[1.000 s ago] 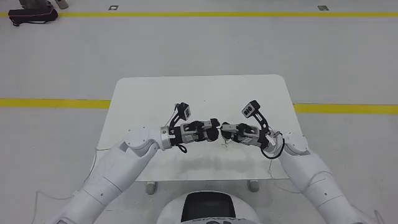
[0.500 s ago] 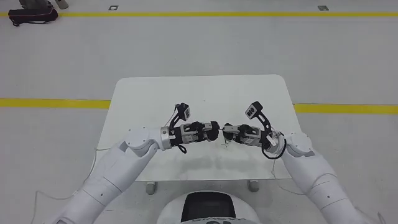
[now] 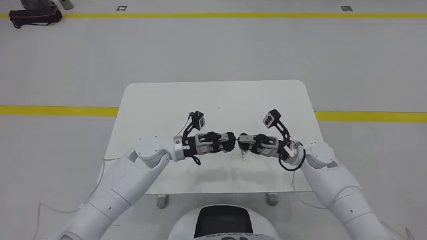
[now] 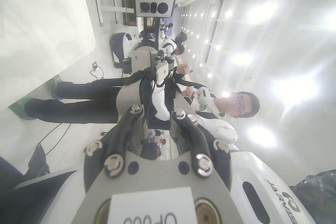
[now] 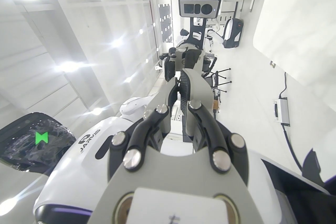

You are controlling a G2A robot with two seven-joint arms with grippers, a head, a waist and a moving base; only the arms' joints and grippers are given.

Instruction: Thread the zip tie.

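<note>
Zip tie (image 3: 243, 152): thin dark strand just under the meeting point of both hands, over near-centre of tabletop (image 3: 200, 100). Too small to tell which end where, or whether tail is in head yet.

Vs 1 s ago: left hand (image 3: 231, 141) and right hand (image 3: 241, 140) both drifted a touch toward 6 o'clock, w/ right forearm swung slightly out toward 3 o'clock. Tips still nose to nose, near touching. No big travel, so prob. fine alignment, threading under way, not done.

Left hand: fingers (image 4: 126, 100) drawn together in own wrist view. Right hand: fingers (image 5: 197, 82) likewise together, ribbed pad showing btwn. Cannot tell whether tie is pinched in either.

Edges & room:
- Working over near half of tabletop.
- Least margin at 6 o'clock: near edge just under forearms.
- Widest run of tabletop toward 12 o'clock.
- Fair margin toward 9 and 3 o'clock before rounded corners.
- Tightest spot btwn the two hands themselves. Any push along the 9–3 line risks knocking tips & buckling tie.
- Best kept to small corrections, w/ retreat outward along each forearm's own line.
</note>
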